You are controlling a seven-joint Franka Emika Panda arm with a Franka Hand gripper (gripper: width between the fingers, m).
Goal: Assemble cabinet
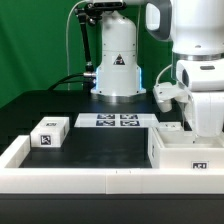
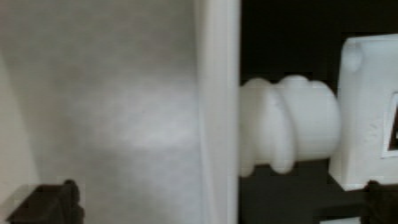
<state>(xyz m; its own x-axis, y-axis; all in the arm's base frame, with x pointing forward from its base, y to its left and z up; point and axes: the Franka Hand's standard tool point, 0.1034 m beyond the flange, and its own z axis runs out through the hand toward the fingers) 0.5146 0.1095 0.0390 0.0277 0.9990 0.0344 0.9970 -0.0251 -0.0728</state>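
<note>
While the hand (image 2: pixel 210 198) hangs wide open, holding nothing, over the cabinet (image 1: pixel 185 152) on the exterior view's right of the bench (image 1: pixel 100 150), closing off-centre would probably just shove its wall sideways or slip off.

Open table (image 1: pixel 100 145) mid-span, between small block (image 1: pixel 50 133) and cabinet (image 1: pixel 182 152)

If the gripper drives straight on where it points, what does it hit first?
Likely the large white plastic cabinet box: its wall edge lies dead ahead of the open gripper. Depth unclear.
</note>
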